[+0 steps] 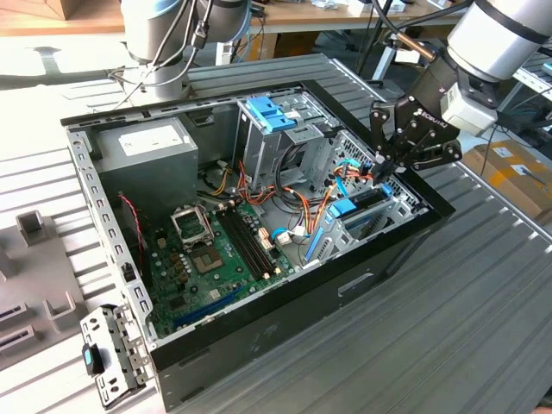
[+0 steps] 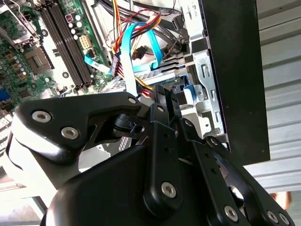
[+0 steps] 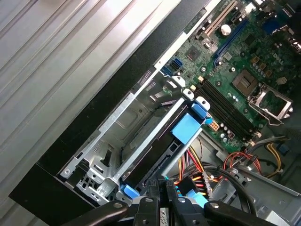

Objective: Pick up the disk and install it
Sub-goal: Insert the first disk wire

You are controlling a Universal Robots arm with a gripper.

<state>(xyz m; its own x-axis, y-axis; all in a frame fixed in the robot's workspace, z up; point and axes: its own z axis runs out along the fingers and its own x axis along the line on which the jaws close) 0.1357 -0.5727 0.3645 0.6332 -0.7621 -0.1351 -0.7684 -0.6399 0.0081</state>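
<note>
The open computer case (image 1: pixel 285 293) lies on the ribbed metal table. My gripper (image 1: pixel 379 166) hangs over the metal drive bay (image 3: pixel 101 146) at the case's corner on the exterior view's right. In the bay a dark slab, which I take for the disk (image 3: pixel 150 162), stands edge-on in a carrier with a blue tab (image 3: pixel 186 126); its label face is hidden. In both wrist views the fingers (image 3: pixel 153 190) are close together, the gripper (image 2: pixel 165 92) shut at the near end of that carrier. I cannot tell whether the tips touch it.
Orange, red and blue cables (image 2: pixel 136 37) run right beside the bay. Inside the case are the green motherboard (image 1: pixel 216 250), a grey power supply (image 1: pixel 147 147) and a blue bracket (image 1: pixel 272 112). A loose metal bracket (image 1: pixel 108 354) lies outside. A second arm's base (image 1: pixel 159 43) stands behind.
</note>
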